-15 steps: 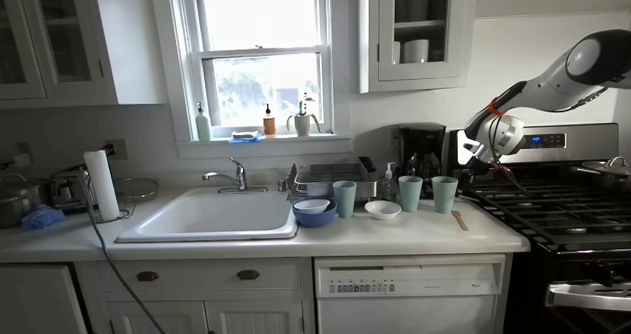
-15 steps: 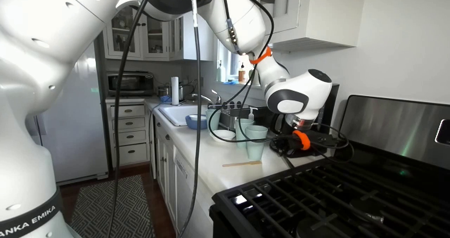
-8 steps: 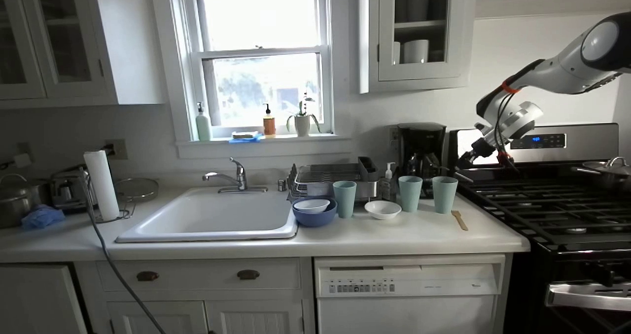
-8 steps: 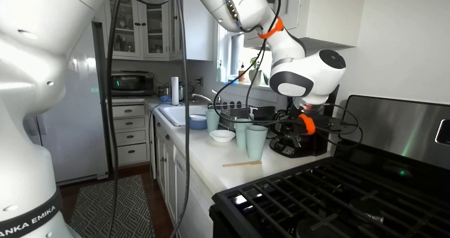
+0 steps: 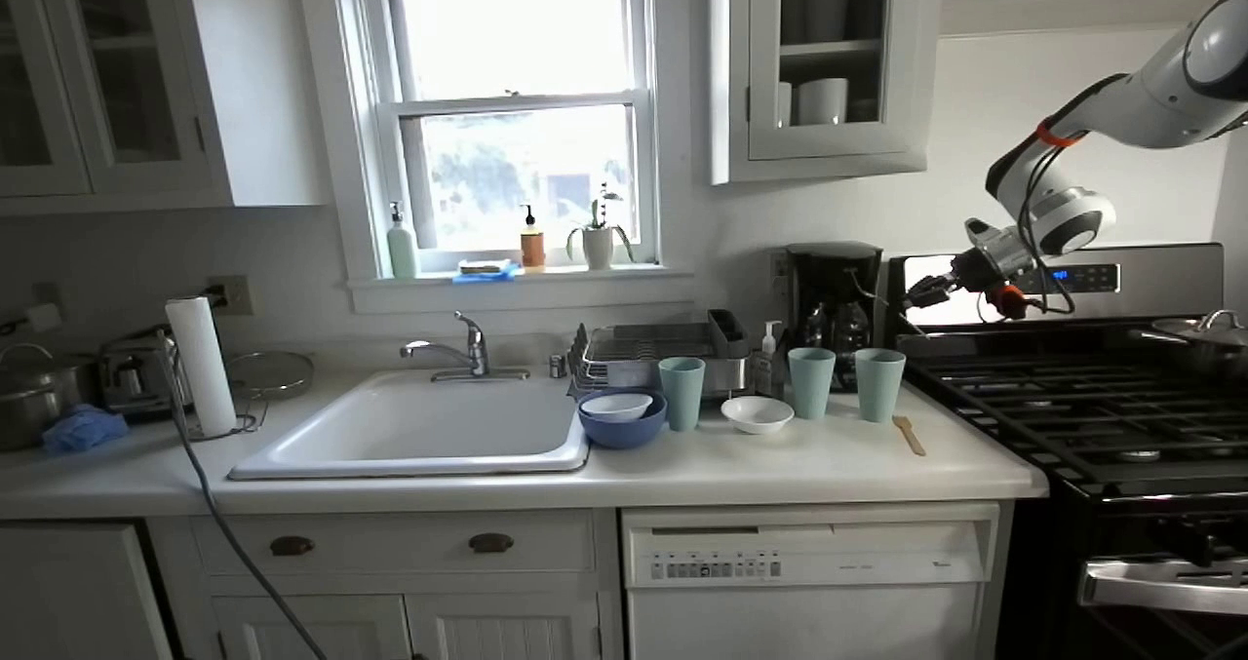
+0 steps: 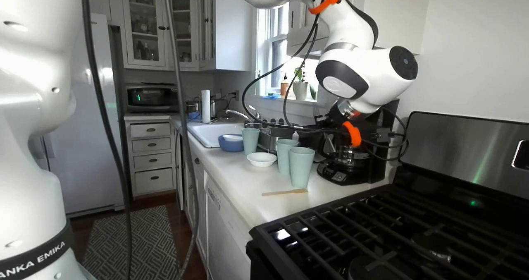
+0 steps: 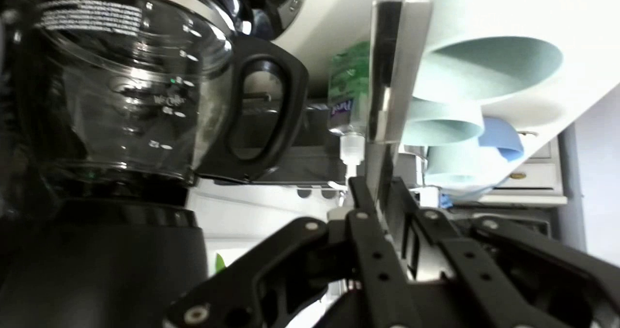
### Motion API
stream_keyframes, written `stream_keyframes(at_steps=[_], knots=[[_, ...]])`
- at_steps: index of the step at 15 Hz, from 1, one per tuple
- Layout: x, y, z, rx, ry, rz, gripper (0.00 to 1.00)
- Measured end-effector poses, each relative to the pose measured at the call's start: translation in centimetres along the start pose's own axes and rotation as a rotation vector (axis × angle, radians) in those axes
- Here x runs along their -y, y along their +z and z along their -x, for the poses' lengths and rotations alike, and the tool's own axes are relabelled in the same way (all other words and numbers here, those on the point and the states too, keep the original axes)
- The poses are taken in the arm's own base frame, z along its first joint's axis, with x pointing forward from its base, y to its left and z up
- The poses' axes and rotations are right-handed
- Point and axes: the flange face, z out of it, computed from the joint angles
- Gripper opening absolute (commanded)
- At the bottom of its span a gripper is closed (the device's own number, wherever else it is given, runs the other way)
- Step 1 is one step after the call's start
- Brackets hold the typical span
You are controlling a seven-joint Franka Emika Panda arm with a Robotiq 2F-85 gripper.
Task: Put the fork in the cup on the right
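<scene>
Three pale teal-green cups stand upright on the counter; the right cup (image 5: 879, 385) is nearest the stove and also shows in the other exterior view (image 6: 301, 167) and the wrist view (image 7: 499, 69). My gripper (image 5: 909, 299) is above and to the right of this cup, apart from it, pointing sideways. In the wrist view my gripper (image 7: 379, 185) is shut on a long metal utensil (image 7: 402, 76), maybe the fork; no prongs can be made out. The utensil (image 5: 868, 291) sticks out in front of the coffee maker. A wooden utensil (image 5: 909, 436) lies beside the right cup.
The black coffee maker (image 6: 345, 168) with its glass jug (image 7: 131, 85) is close to the gripper. A white bowl (image 5: 758, 414), blue bowl (image 5: 624, 431), dish rack (image 5: 648, 343) and soap bottle (image 7: 348, 85) stand near the cups. The stove (image 6: 372, 230) adjoins the counter.
The arm has risen and moved right in an exterior view. The gripper has tilted from pointing downward to pointing more sideways, lifting the metal utensil. Cups, bowls and wooden utensil have not moved.
</scene>
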Motion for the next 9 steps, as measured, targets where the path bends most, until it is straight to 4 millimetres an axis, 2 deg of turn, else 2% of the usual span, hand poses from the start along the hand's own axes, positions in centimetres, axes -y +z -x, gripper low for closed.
stream_keyframes(at_steps=[4, 9], knots=[[3.3, -0.5, -0.1, -0.110, -0.042, -0.110, 0.03], [6.2, 0.4, -1.7, -0.249, -0.088, -0.198, 0.03]])
